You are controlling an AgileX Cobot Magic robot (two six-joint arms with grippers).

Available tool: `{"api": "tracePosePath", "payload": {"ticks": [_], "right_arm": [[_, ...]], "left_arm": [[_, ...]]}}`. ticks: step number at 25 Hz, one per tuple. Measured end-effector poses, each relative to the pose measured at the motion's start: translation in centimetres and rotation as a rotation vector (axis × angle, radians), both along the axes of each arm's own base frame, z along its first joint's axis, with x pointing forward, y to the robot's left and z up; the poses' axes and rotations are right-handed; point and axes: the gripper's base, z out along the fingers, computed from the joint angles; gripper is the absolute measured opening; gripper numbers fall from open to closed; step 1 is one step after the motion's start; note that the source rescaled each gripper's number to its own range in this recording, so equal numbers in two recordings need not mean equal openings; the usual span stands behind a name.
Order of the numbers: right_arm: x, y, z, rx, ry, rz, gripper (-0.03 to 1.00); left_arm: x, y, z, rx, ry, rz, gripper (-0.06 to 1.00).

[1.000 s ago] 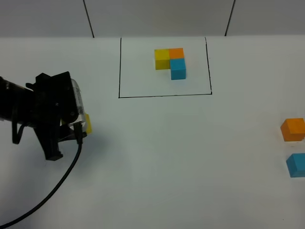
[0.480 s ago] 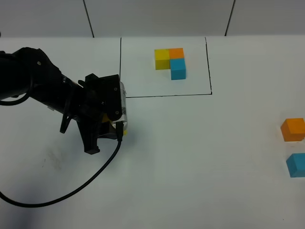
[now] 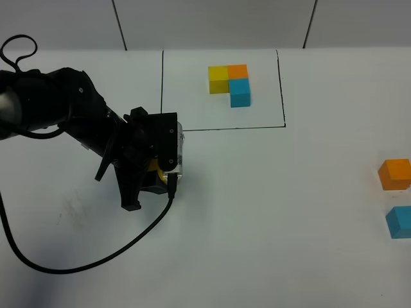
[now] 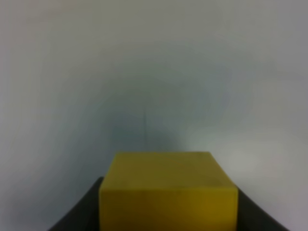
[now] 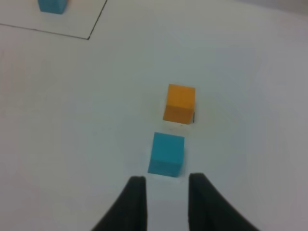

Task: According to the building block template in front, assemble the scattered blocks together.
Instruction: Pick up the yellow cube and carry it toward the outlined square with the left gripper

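The template (image 3: 230, 84) is an L of yellow, orange and light blue cubes inside a black drawn rectangle at the far middle of the table. My left gripper (image 3: 160, 176) is shut on the loose yellow cube (image 3: 154, 172), just below the frame's near left corner. The left wrist view shows that cube (image 4: 168, 190) between the dark fingers. The loose orange cube (image 3: 394, 174) and light blue cube (image 3: 399, 222) sit at the right edge. My right gripper (image 5: 166, 192) is open and empty, high above the table and well short of the blue cube (image 5: 166, 153), with the orange cube (image 5: 180, 103) beyond it.
A black cable (image 3: 96, 256) trails from the left arm across the near left of the white table (image 3: 270, 212). The frame's near corner line (image 5: 89, 37) and the template's blue cube (image 5: 52, 5) show in the right wrist view.
My left arm has moved to the right with the yellow cube, from the table's left edge to just below the frame's near left corner. The orange and blue cubes have not moved.
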Motion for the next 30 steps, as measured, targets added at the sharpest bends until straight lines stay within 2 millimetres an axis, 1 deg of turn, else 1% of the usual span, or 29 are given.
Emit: {"api": "tracePosePath", "payload": {"ticks": [8, 15, 19, 22, 25, 30], "right_arm": [[0.0, 0.0, 0.0, 0.0, 0.0, 0.0, 0.24], [0.0, 0.0, 0.0, 0.0, 0.0, 0.0, 0.24], [0.0, 0.0, 0.0, 0.0, 0.0, 0.0, 0.24], [0.0, 0.0, 0.0, 0.0, 0.0, 0.0, 0.24], [0.0, 0.0, 0.0, 0.0, 0.0, 0.0, 0.24], [0.0, 0.0, 0.0, 0.0, 0.0, 0.0, 0.24]], "left_arm": [[0.7, -0.9, 0.1, 0.067, 0.031, -0.027, 0.56], [0.3, -1.6, 0.0, 0.142, 0.027, -0.057, 0.56], [0.2, -1.7, 0.0, 0.198, 0.019, -0.038, 0.56], [0.2, -1.7, 0.0, 0.204, 0.018, -0.026, 0.56], [0.5, -2.0, 0.6, 0.2, 0.007, -0.03, 0.56], [0.9, -3.4, 1.6, 0.186, -0.016, -0.055, 0.56]]}}
